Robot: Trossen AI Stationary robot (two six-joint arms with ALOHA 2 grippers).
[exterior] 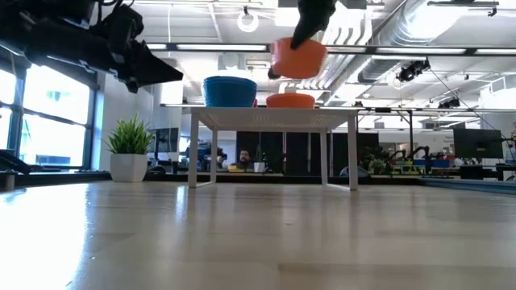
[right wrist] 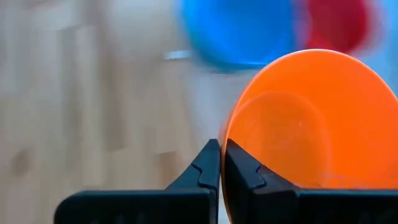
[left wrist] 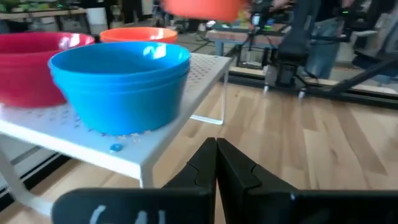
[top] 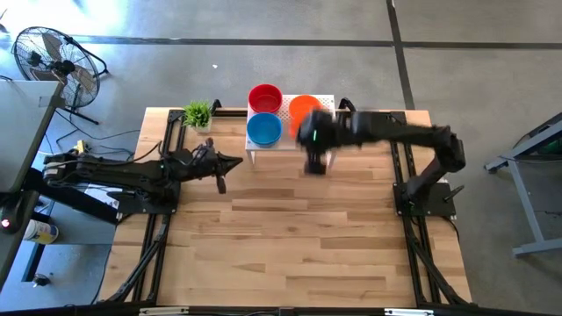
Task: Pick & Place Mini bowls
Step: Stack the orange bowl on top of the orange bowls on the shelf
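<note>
Both arms are dark, almost black, built of chunky jointed segments. The right arm [top: 386, 132] shows a small green light near its wrist. The left arm [top: 123, 171] carries bundled black cables along its length. The left gripper [left wrist: 216, 163] and the right gripper [right wrist: 221, 162] each end in two matte black, wedge-shaped fingers tapering to points.

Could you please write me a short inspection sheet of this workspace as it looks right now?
Surface: pale wooden plank table.
Job's things: red plastic bowl, blue plastic bowl and orange plastic bowl on white perforated stand; a second orange bowl lifted above it.
Clutter: small green potted plant.
Hands: right hand shut on the lifted bowl's rim; left hand shut, empty, beside the stand.
Cables: floor cables near fan.
Surroundings: open workshop, a person far off.
</note>
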